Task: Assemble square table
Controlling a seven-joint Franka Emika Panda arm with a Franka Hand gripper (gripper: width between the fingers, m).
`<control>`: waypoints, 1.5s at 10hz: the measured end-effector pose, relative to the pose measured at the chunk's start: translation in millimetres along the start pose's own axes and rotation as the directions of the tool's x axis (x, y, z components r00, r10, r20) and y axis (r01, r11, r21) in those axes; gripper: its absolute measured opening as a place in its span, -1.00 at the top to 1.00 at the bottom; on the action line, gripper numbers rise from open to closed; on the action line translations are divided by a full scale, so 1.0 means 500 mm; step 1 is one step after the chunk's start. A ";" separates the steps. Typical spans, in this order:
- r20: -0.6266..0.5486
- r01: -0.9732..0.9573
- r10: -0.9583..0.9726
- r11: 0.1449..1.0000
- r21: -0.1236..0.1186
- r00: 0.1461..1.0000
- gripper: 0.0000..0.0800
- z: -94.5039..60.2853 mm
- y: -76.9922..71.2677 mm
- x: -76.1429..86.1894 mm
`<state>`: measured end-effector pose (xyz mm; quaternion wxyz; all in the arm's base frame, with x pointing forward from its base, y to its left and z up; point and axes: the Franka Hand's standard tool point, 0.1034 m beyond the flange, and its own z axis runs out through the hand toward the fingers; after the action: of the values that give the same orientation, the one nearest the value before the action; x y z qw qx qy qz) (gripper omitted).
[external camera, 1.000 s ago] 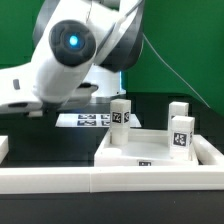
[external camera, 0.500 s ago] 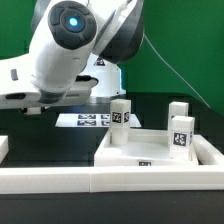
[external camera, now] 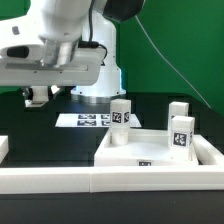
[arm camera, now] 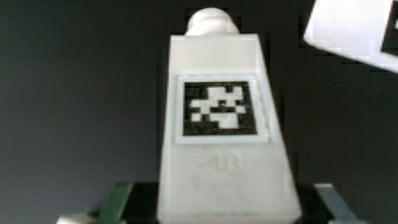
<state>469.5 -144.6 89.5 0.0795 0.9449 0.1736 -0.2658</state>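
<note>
In the wrist view a short white table leg [arm camera: 219, 110] with a black-and-white tag fills the picture. It lies lengthwise between my fingers [arm camera: 118, 198], its screw tip pointing away from them. My gripper [arm camera: 222, 202] is shut on its base end. In the exterior view the gripper [external camera: 37, 97] hangs at the left, above the black table. The square table's white slab [external camera: 125, 150] lies at the right with three tagged legs standing on it [external camera: 121, 113] [external camera: 178, 110] [external camera: 182, 136].
The marker board [external camera: 92, 120] lies flat behind the slab, near the robot's base [external camera: 98, 80]. A long white border rail [external camera: 100, 181] runs along the front. A small white block [external camera: 3, 147] sits at the exterior view's left edge.
The arm has swung up, and the wrist has turned. The slab and the legs on it have not moved.
</note>
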 end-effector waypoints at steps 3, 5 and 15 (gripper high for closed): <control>-0.184 0.004 -0.007 1.000 -0.014 0.983 0.27 0.003 0.009 0.009; -0.268 -0.040 0.045 0.999 0.024 0.962 0.27 -0.033 -0.001 0.024; -0.618 -0.100 0.065 0.995 -0.022 0.783 0.27 -0.126 0.017 0.080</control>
<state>534.4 -125.9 122.2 0.0552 0.9841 0.1557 0.0656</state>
